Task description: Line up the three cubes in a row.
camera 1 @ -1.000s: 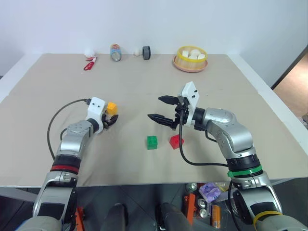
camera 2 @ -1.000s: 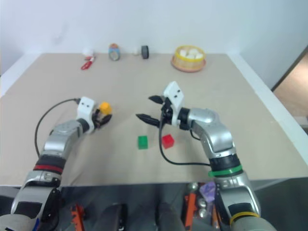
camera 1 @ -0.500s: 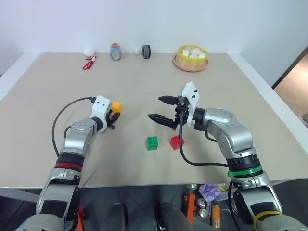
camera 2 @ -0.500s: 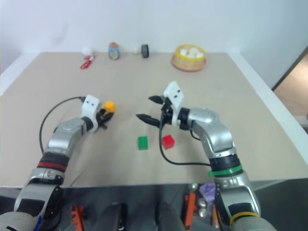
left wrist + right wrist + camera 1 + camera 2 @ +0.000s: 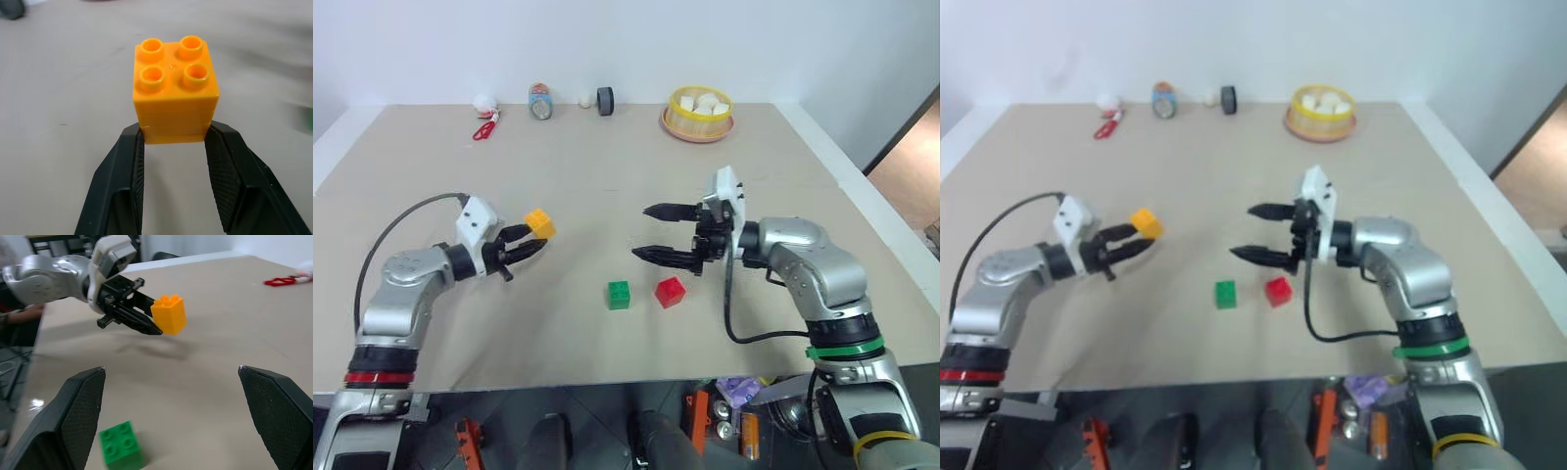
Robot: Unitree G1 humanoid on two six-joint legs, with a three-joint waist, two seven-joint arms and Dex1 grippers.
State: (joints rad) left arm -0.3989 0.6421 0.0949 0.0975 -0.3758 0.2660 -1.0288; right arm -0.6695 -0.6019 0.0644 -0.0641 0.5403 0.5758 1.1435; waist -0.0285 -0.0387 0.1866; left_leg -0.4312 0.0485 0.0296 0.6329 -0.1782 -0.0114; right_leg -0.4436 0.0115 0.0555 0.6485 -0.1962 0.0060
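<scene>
My left gripper [image 5: 534,239] is shut on the yellow-orange cube [image 5: 539,223], which hangs just above the table at the left. In the left wrist view the studded cube [image 5: 175,88] sits upright, pinched low between the two black fingers [image 5: 128,181]. The green cube [image 5: 619,295] and the red cube [image 5: 671,291] rest side by side on the table near the middle, a small gap between them. My right gripper [image 5: 641,232] hovers open just behind them, pointing left, nothing in it. The right wrist view shows the green cube [image 5: 121,449] and the held yellow-orange cube [image 5: 169,314].
A yellow bowl [image 5: 699,125] with white lumps stands at the back right. Along the far edge lie red scissors [image 5: 484,129], a small can [image 5: 540,102], a white ball [image 5: 584,99] and a black roll [image 5: 605,97]. The table's front edge runs close below the cubes.
My left gripper closed on the yellow-orange cube, lifted it off the table and drew back to the left. The right gripper drew back slightly to the right, still open.
</scene>
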